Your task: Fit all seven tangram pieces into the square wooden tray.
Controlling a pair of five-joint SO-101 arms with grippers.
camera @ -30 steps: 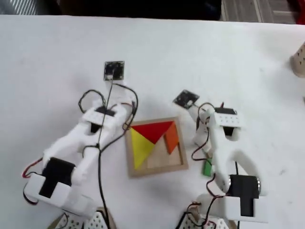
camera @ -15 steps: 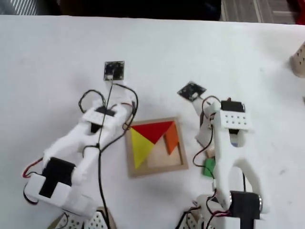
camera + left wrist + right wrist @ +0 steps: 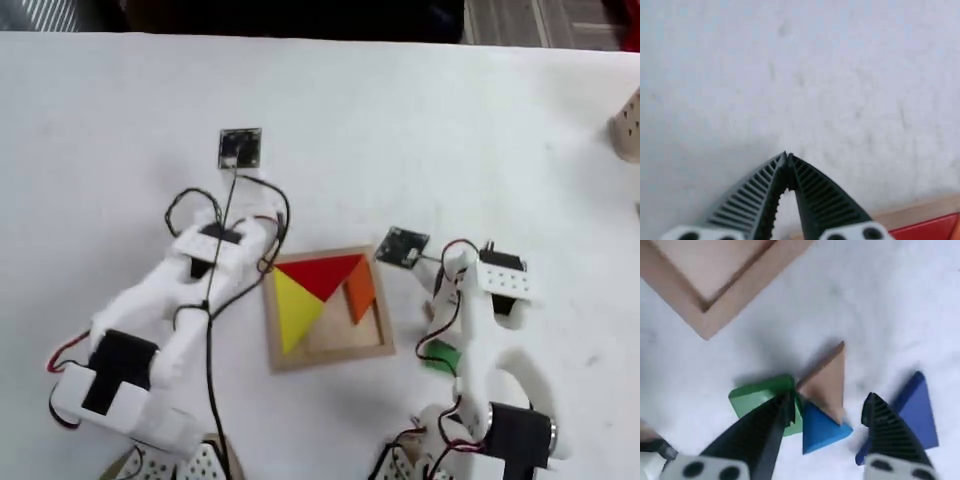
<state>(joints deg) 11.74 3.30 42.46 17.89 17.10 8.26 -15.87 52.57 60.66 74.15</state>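
The square wooden tray (image 3: 327,352) sits mid-table holding a red triangle (image 3: 322,273), a yellow triangle (image 3: 292,308) and an orange piece (image 3: 360,292). My right gripper (image 3: 832,407) is open, low over loose pieces just right of the tray corner (image 3: 705,322): a green piece (image 3: 760,397), a light blue triangle (image 3: 820,429), a plain wood triangle (image 3: 830,382) and a dark blue piece (image 3: 917,405). The blue and wood triangles lie between its fingers. In the high view the green piece (image 3: 440,357) peeks out beside that arm. My left gripper (image 3: 787,161) is shut above bare table beside the tray's edge (image 3: 920,212).
A small dark square board rides on the end of the left arm, and another (image 3: 402,246) rides on the right arm near the tray. A perforated tan object (image 3: 628,125) stands at the far right edge.
The right arm swung out from the tray, then came back and dropped low over the loose pieces beside the tray's right side. The left arm has kept still.
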